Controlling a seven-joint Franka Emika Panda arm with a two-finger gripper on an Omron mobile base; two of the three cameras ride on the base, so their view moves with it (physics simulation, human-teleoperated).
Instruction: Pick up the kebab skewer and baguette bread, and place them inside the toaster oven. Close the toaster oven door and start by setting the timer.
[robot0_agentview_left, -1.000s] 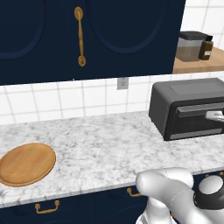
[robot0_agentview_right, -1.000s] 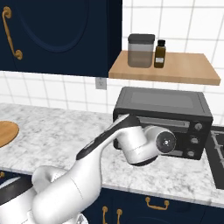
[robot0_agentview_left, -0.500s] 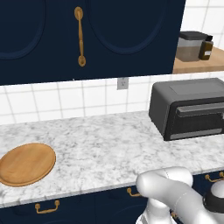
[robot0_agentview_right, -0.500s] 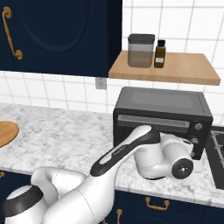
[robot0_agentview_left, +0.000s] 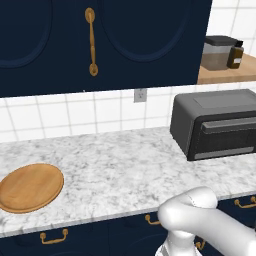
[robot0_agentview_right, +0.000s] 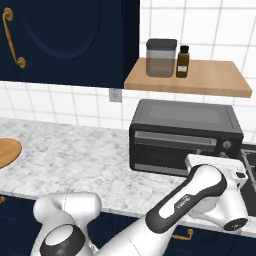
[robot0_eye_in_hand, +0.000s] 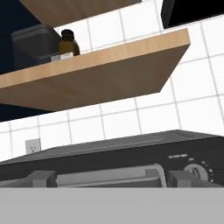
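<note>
So going left to right: the round wooden plate (robot0_agentview_left: 31, 187) sits bare at the far left of the marble desk (robot0_agentview_left: 120, 170), no skewer or baguette on it that I can spot. My guess is both are already inside the oven, but the dark door glass hides whatever's in there, so can't confirm.

Middle of the desk has nothing on it, just the wall outlet (robot0_agentview_left: 140, 94) above on the tiles.

Right side: the toaster oven (robot0_agentview_right: 182, 134) is backed up against the wall under the wooden shelf (robot0_agentview_right: 200, 77) with the grey canister (robot0_agentview_right: 161, 57) and brown bottle (robot0_agentview_right: 182, 61). The toaster oven door (robot0_agentview_right: 175, 153) looks shut and upright. The arm's hand sits low in front of the oven's right end, which makes sense if it's going for the timer knob (robot0_eye_in_hand: 192, 171), visible at the lower right of the hand view, just past the door handle (robot0_eye_in_hand: 109, 177).

The gripper itself is blocked by the wrist housing in the right base view. It's spread about as wide as it goes, and I see nothing in it.
</note>
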